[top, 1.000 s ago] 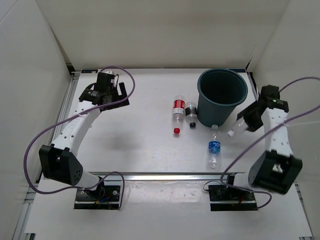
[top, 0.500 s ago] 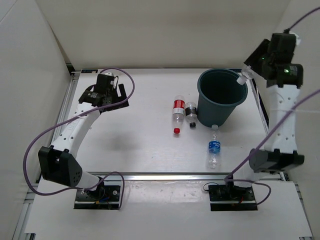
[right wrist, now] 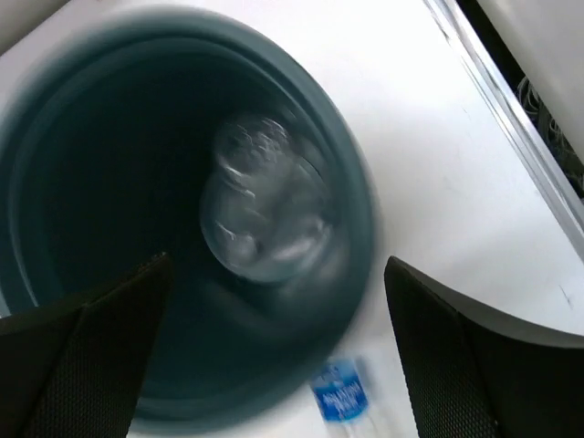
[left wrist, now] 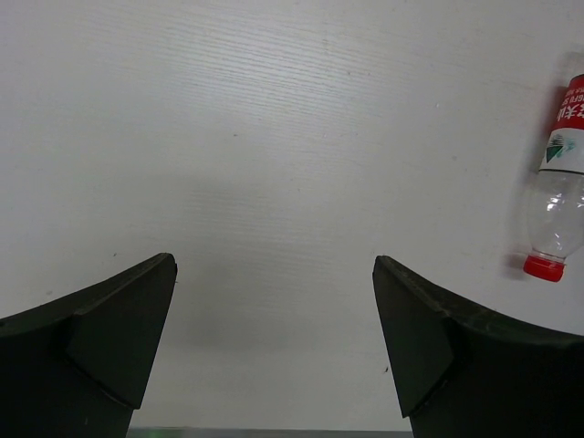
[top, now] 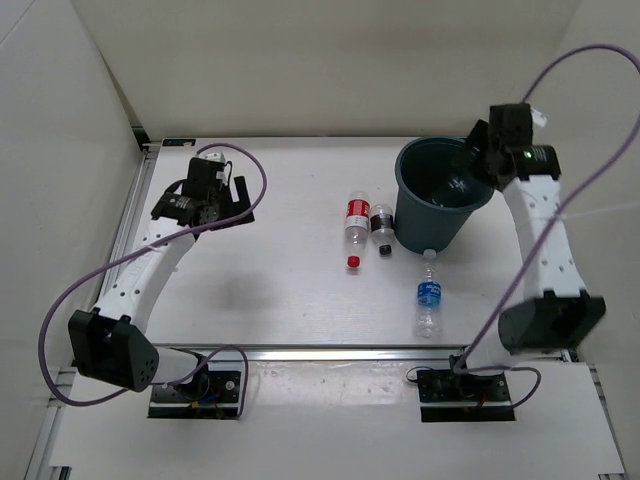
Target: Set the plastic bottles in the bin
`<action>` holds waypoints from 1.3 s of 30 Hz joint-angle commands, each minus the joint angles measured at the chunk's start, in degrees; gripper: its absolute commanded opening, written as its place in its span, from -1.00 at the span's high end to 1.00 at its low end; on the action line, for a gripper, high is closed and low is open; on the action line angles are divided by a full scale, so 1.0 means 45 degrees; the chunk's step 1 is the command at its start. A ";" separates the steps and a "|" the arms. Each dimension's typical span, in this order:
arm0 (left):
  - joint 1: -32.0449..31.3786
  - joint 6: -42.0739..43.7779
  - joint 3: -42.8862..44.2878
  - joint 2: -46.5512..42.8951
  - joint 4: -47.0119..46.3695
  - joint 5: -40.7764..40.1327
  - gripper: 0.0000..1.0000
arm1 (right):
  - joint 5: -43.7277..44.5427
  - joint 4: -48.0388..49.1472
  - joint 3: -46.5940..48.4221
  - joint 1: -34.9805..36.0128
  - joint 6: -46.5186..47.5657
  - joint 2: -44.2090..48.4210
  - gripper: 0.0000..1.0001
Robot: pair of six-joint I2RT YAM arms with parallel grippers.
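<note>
The dark teal bin stands at the back right. My right gripper hovers open over its right rim. Below the open fingers, a plain clear bottle is loose inside the bin and blurred by motion. A red-label bottle and a black-label bottle lie side by side left of the bin. A blue-label bottle lies in front of it and shows in the right wrist view. My left gripper is open and empty at the back left, with the red-label bottle far to its right.
White walls close in the table at the back and both sides. A metal rail runs along the near edge and another along the right side. Purple cables loop off both arms.
My right arm rose from beside the bin to over its rim. It opened and let the clear bottle go into the bin. The left arm shifted slightly.
</note>
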State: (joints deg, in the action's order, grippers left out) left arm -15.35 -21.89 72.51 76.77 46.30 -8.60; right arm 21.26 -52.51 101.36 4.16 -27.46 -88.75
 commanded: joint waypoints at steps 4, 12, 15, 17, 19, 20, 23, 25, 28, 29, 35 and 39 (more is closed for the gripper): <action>0.0111 0.0061 -0.0175 -0.0557 -0.0153 -0.0568 -1.00 | -0.1574 -0.0343 -0.5233 0.0030 -0.1493 0.4952 -1.00; 0.0111 -0.3703 0.0233 -0.0674 0.2083 -0.3604 -1.00 | -0.3452 0.0534 -1.1249 0.0461 -0.1535 0.7690 -1.00; 0.0111 -0.3300 0.0234 -0.0674 0.1938 -0.3579 -1.00 | -0.3454 0.1295 -1.2907 0.0909 -0.1534 0.8216 -1.00; 0.0111 -0.3300 -0.0174 -0.0985 0.1801 -0.3577 -1.00 | -0.3280 0.1939 -1.3557 0.1300 -0.1650 0.8723 -1.00; 0.0111 -0.3164 -0.0661 -0.1141 0.1548 -0.3577 -1.00 | -0.2716 0.2800 -1.4278 0.1573 -0.1651 0.8726 -1.00; 0.0111 -0.3163 -0.0780 -0.1143 0.1546 -0.3577 -1.00 | -0.2538 0.2976 -1.4437 0.1575 -0.1651 0.8513 -1.00; 0.0111 -0.3163 -0.1093 -0.1278 0.1546 -0.3460 -1.00 | -0.2536 0.3523 -1.4711 0.1729 -0.1651 0.7657 -1.00; 0.0111 -0.3163 -0.1250 -0.1279 0.1546 -0.3305 -1.00 | -0.2381 0.3973 -1.4849 0.2079 -0.1651 0.7166 -1.00; 0.0111 -0.3163 -0.1367 -0.1396 0.1546 -0.3304 -1.00 | -0.2031 0.4382 -1.4966 0.2239 -0.1786 0.5919 -1.00; 0.0111 -0.3163 -0.1367 -0.1396 0.1546 -0.3304 -1.00 | -0.2028 0.4384 -1.4966 0.2239 -0.1904 0.5682 -1.00; 0.0111 -0.3046 -0.1367 -0.1396 0.1662 -0.3791 -1.00 | -0.2028 0.3780 -1.4439 0.2376 -0.2139 0.4976 -0.79; 0.0111 -0.3162 -0.1367 -0.1514 0.1818 -0.4396 -1.00 | -0.2010 0.2396 -1.3874 0.2493 -0.2684 0.5989 -0.15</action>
State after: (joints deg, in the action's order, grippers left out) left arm -14.94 -35.64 66.35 72.40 53.60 -24.86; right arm 10.79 -37.34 35.16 14.98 -37.19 -64.95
